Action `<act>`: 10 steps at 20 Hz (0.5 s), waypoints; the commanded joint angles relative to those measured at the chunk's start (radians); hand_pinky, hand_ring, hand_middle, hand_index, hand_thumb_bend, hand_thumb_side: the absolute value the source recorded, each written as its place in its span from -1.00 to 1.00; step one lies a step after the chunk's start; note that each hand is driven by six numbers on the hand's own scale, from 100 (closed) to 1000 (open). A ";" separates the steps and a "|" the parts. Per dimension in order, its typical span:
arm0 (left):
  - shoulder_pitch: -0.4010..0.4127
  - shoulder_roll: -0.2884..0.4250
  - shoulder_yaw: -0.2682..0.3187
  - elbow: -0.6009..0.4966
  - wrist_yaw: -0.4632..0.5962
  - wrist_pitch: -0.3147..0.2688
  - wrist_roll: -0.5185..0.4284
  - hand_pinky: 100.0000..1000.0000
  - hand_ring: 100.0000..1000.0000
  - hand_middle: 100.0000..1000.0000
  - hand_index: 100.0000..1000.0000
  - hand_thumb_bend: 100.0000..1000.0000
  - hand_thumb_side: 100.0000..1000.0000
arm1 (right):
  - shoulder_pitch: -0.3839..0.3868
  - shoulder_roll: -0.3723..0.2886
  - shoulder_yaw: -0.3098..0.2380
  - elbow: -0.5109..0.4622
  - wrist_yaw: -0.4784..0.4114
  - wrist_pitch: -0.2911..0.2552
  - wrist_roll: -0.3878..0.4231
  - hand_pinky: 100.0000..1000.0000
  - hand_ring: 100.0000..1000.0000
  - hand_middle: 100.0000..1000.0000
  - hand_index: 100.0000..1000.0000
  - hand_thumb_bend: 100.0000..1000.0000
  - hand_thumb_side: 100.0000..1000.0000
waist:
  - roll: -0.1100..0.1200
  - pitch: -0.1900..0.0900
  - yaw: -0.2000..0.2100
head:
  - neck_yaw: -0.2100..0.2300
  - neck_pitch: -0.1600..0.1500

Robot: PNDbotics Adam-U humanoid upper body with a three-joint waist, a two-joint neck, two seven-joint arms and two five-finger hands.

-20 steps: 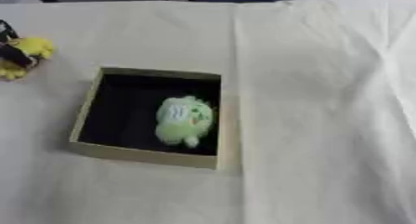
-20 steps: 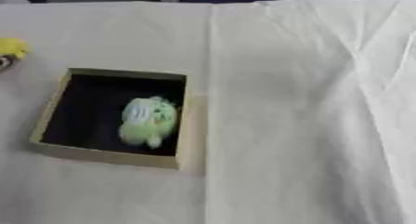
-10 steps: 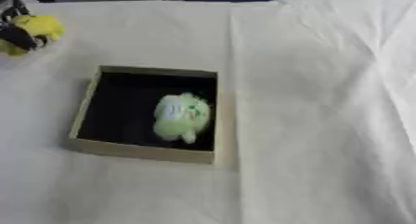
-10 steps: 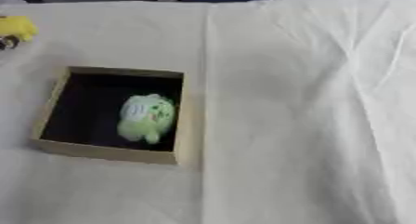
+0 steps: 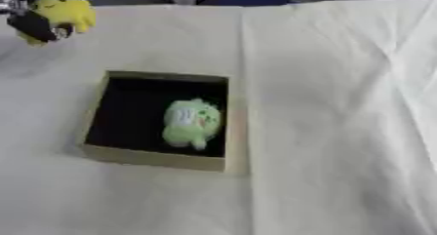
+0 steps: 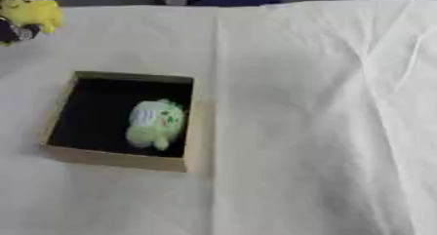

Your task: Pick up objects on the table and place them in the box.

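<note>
Both head eyes are looking steeply down at the cloth-covered desk (image 5: 341, 131), sharing the open box (image 5: 218, 163); the right eye is framing it slightly further left.

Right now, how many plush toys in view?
2. Green plush toy lies inside the box; yellow plush toy is held by the left hand, upper left. None visibly hidden.

Test bench, table (image 5: 341, 107) under creased white cloth, person seated beyond
</note>
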 commanded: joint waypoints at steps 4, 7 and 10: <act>0.066 0.101 -0.033 -0.272 0.103 0.003 0.007 -0.11 0.09 -0.04 0.30 -0.53 -0.76 | -0.007 -0.002 0.007 -0.037 0.015 0.003 0.005 0.58 0.86 -0.05 0.52 -1.00 0.75 | 0.003 -0.030 0.004 | -0.023 0.007; 0.115 0.132 -0.048 -0.372 0.140 0.007 0.007 -0.10 0.10 -0.03 0.30 -0.49 -0.74 | -0.005 0.001 0.009 -0.043 0.016 0.004 0.006 0.58 0.86 -0.05 0.52 -1.00 0.75 | 0.004 -0.031 0.005 | -0.031 0.008; 0.152 0.148 -0.060 -0.440 0.164 0.010 0.004 -0.10 0.10 -0.03 0.30 -0.57 -0.74 | -0.005 0.004 0.010 -0.047 0.016 0.004 0.008 0.58 0.86 -0.05 0.52 -1.00 0.75 | 0.004 -0.031 0.005 | -0.035 0.008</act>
